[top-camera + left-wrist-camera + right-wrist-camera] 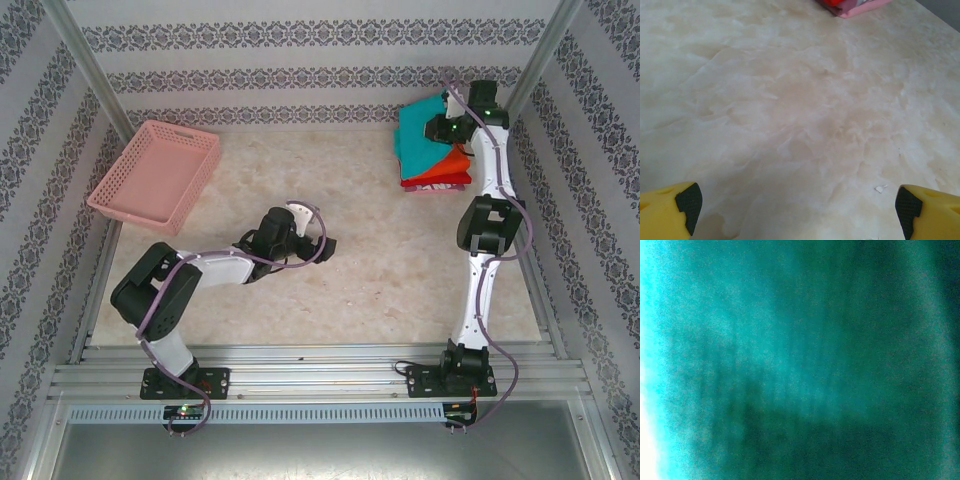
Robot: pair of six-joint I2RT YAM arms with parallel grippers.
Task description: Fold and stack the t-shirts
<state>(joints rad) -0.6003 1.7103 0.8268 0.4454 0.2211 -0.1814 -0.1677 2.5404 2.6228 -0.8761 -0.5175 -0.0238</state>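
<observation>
A pile of folded t-shirts lies at the table's far right. The teal t-shirt (416,138) is on top, with an orange-red one (456,163) and a red and white-pink printed one (436,184) under it. My right gripper (441,130) is holding up the teal t-shirt's right part. Teal cloth (790,355) lies close against the right wrist camera and hides the fingers, so the grip itself cannot be seen. My left gripper (315,232) hovers over bare table near the middle, open and holding nothing (797,205). A corner of the pile (857,6) shows at the top of the left wrist view.
A pink plastic lattice basket (155,172) stands at the far left of the table. Patterned walls close in the back and sides. Metal posts rise at both back corners. A small white fleck (880,188) lies on the marble-look tabletop (380,260).
</observation>
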